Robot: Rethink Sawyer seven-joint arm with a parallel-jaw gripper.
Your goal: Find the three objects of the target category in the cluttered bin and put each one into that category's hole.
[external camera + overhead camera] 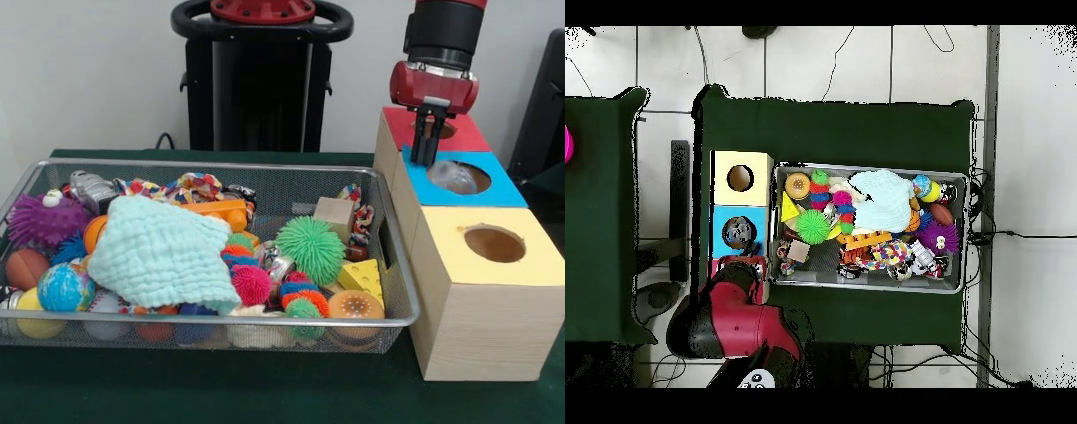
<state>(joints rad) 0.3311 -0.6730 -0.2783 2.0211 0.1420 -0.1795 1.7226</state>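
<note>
The green cloth-covered table [265, 397] carries everything. On it sits the wire mesh bin [388, 265], heaped with toys. Beside the bin stands a row of three pale wooden boxes, each with a round hole in its coloured top: the yellow-topped box [481, 300] nearest the camera in the front view, the blue-topped box [503, 190] in the middle, and the red-topped box [463, 137] farthest.

The red and black robot arm [437, 53] comes down over the boxes. Its gripper [428, 141] hangs just above the border between the red and blue tops; its dark fingers look close together with nothing seen between them, though the view is too coarse to be sure.

A crumpled clear plastic piece [452, 175] lies in the hole of the blue-topped box, and shows there in the overhead view as well [740, 233].

Inside the bin, a mint-green waffle cloth [159, 252] covers the left-centre of the pile. To its right lies a green spiky ball [309, 247], with a small wooden cube [334, 216] behind it and a yellow cheese-shaped wedge [362, 278] in front. A purple spiky ball [40, 221] rests at the far left, above a globe-printed ball [64, 287].
</note>
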